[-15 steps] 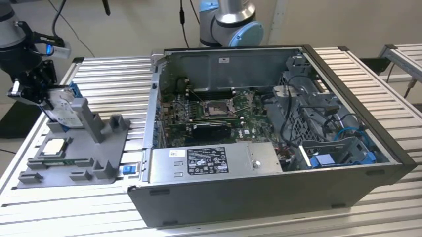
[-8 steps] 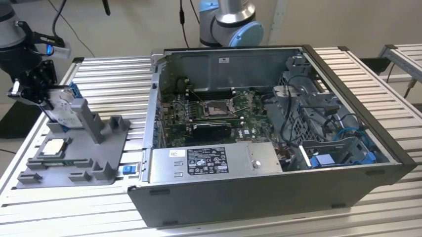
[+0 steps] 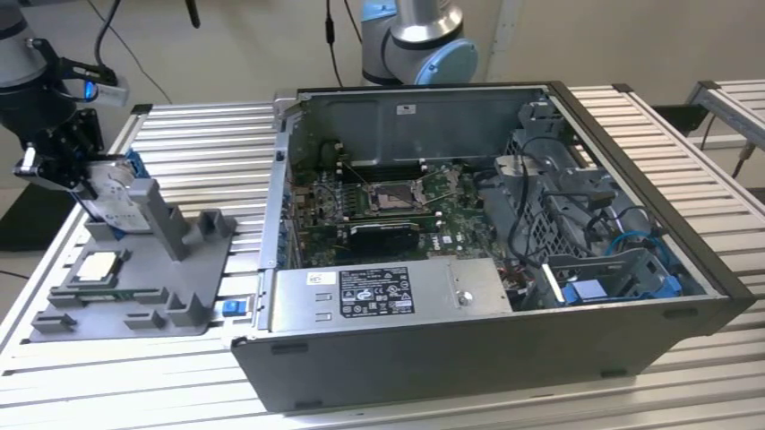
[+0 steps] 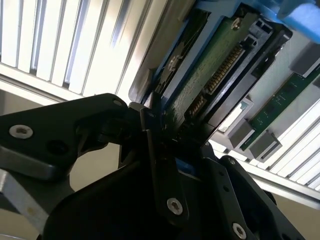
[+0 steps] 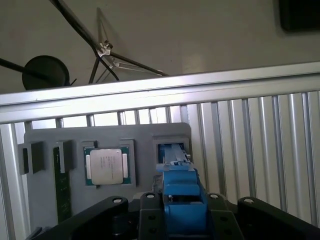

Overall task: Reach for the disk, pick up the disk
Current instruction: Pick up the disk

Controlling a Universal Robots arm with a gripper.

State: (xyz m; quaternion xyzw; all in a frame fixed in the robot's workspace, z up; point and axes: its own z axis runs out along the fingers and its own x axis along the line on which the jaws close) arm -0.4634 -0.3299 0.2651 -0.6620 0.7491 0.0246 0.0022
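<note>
Claw [image 3: 86, 184] clamps the disk [image 3: 120, 199], hiding one edge.

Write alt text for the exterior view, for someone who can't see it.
The gripper grips the disk, held on edge at a gray fixture tray at the exterior view's left. An open computer case sits on the slatted table beside it.

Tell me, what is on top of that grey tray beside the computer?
A square silver chip, a green memory stick, and the disk standing on edge, gripped by the end effector. Whatever lies under the disk is covered.
</note>
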